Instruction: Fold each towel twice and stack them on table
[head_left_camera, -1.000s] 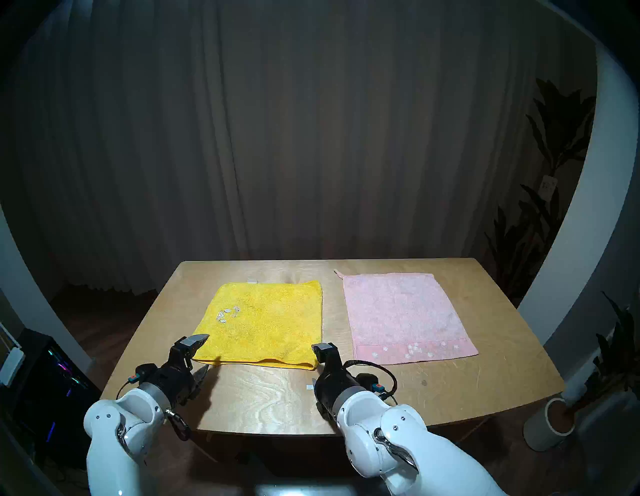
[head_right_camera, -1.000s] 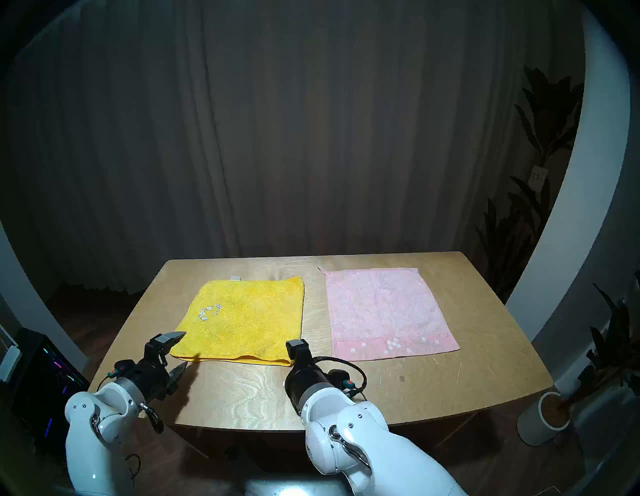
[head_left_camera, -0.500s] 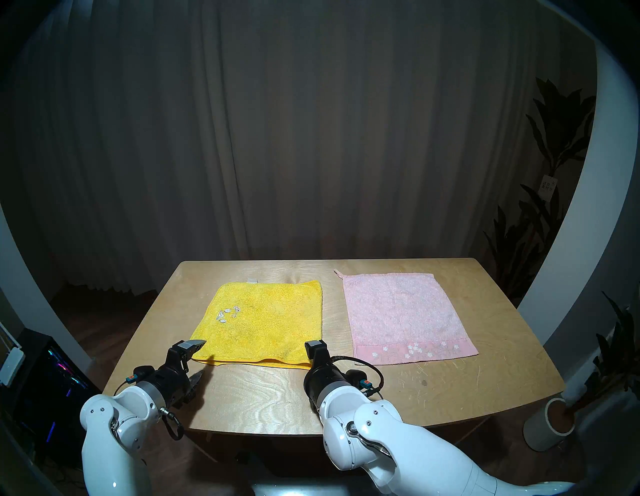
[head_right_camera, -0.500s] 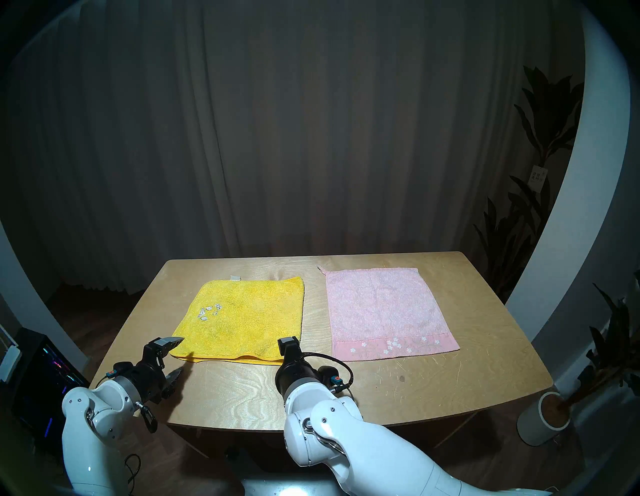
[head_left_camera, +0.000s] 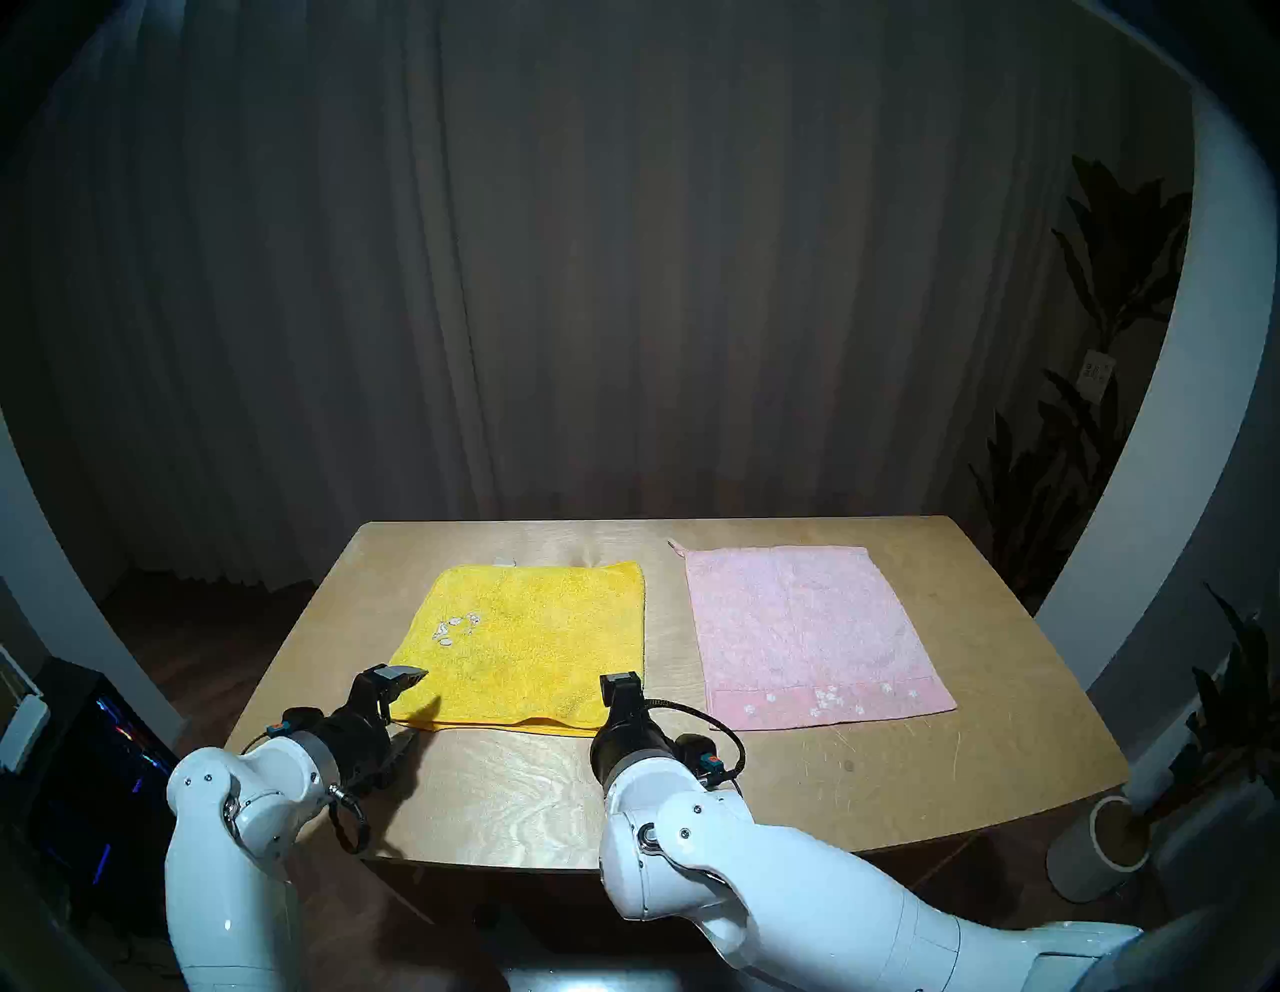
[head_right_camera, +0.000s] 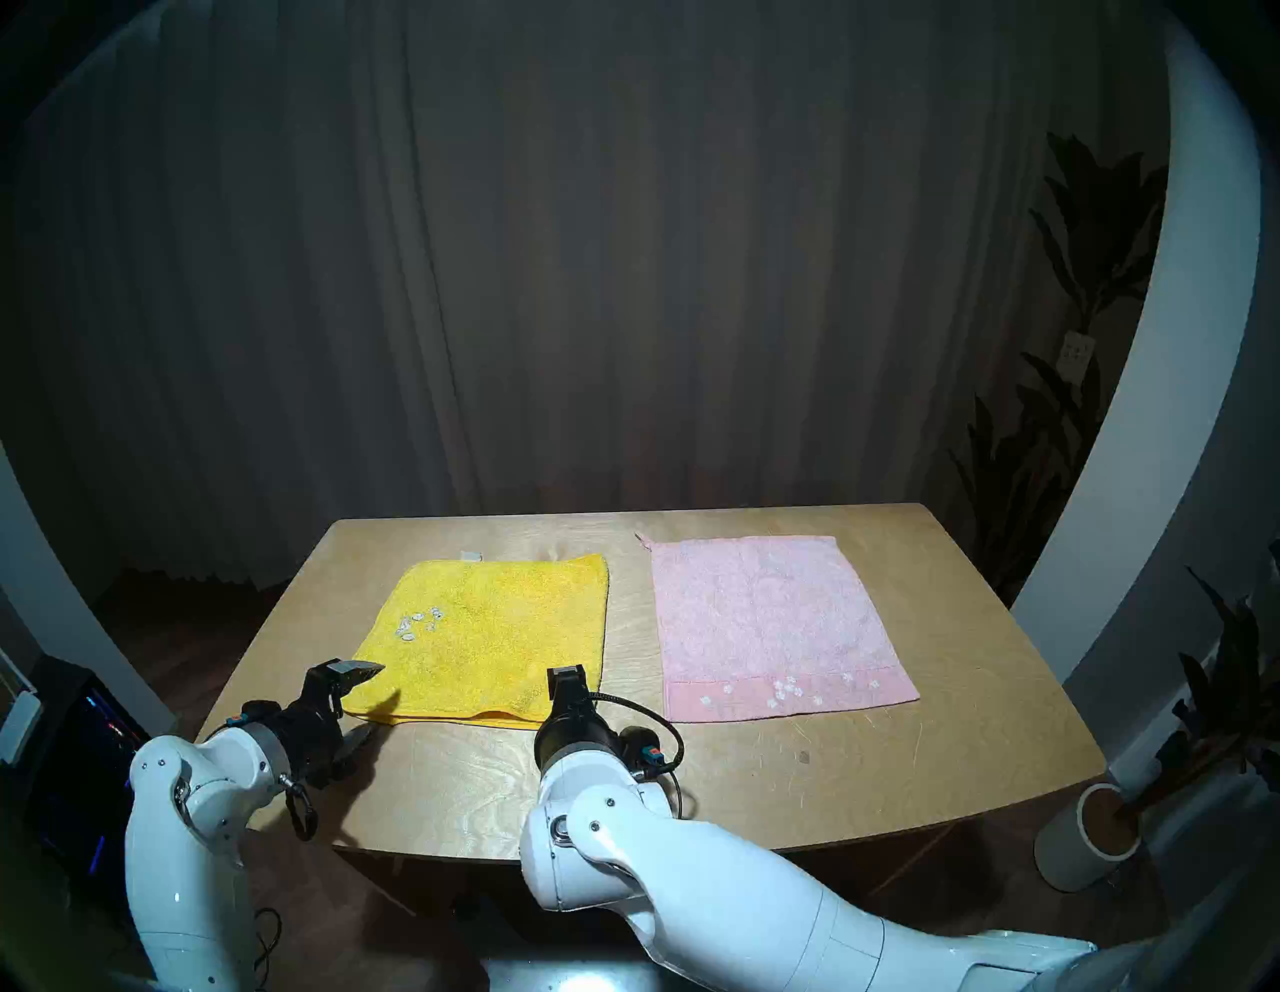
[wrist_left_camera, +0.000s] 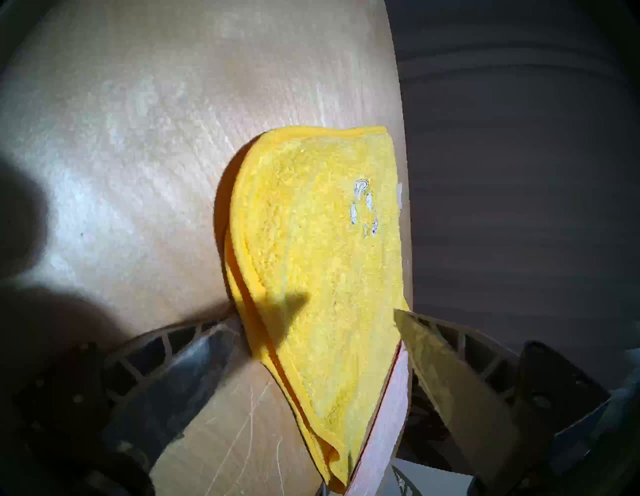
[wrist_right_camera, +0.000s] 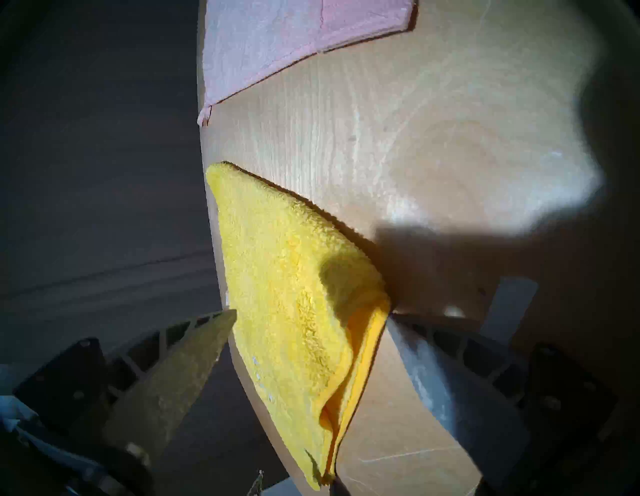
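Both end effectors, left and right, are gaping, edging closer onto the yellow towel; wrist views are exposing its doubled near edge.

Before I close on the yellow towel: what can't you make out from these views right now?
- Right tool lower finger: head views, hidden behind its own body.
- Yellow towel near-right corner: head views, covered by that tool.
- Whether either tool touches cloth: wrist views are too distorted to tell; left tool stands open.
- Pink towel: right wrist view, cut off at the top edge.
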